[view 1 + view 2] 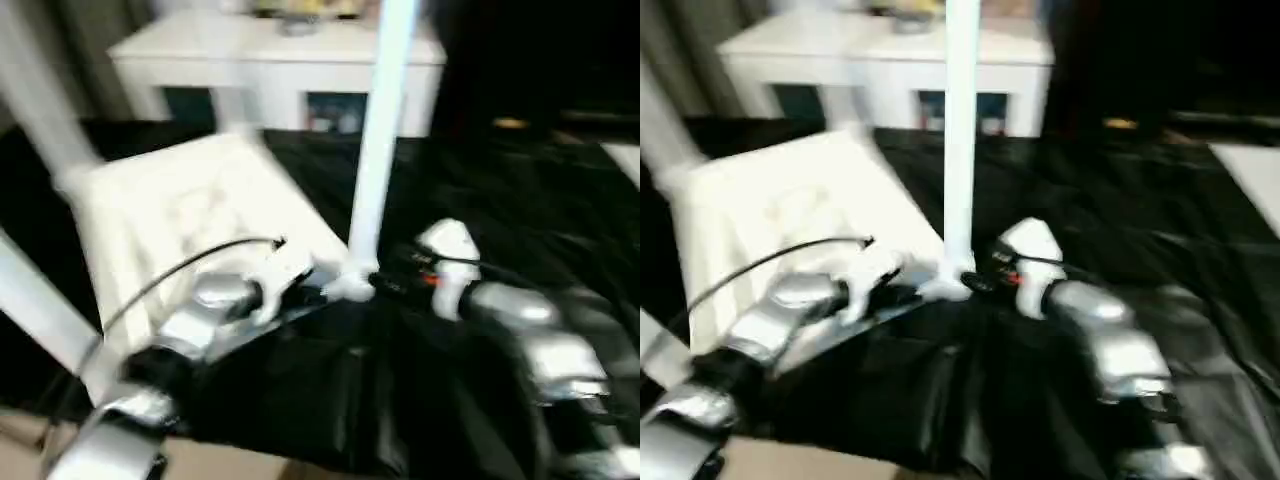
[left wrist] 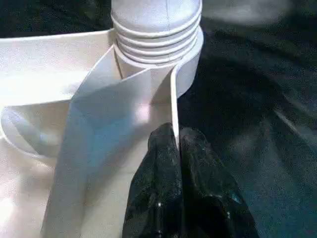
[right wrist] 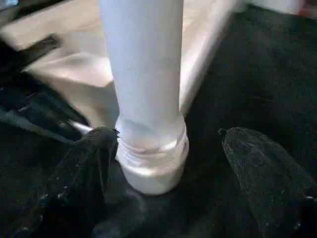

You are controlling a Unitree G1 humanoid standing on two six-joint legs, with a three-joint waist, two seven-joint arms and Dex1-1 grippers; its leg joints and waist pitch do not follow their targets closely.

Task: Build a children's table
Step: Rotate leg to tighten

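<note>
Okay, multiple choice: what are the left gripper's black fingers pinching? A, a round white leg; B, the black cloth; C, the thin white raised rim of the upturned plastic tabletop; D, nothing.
C: the left gripper is closed on the thin white raised rim, beside the threaded round white leg.

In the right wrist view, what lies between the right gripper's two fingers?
The table's upright leg, at its threaded base in the corner socket. The right gripper stands open around it; one finger touches it, the other stands apart.
</note>
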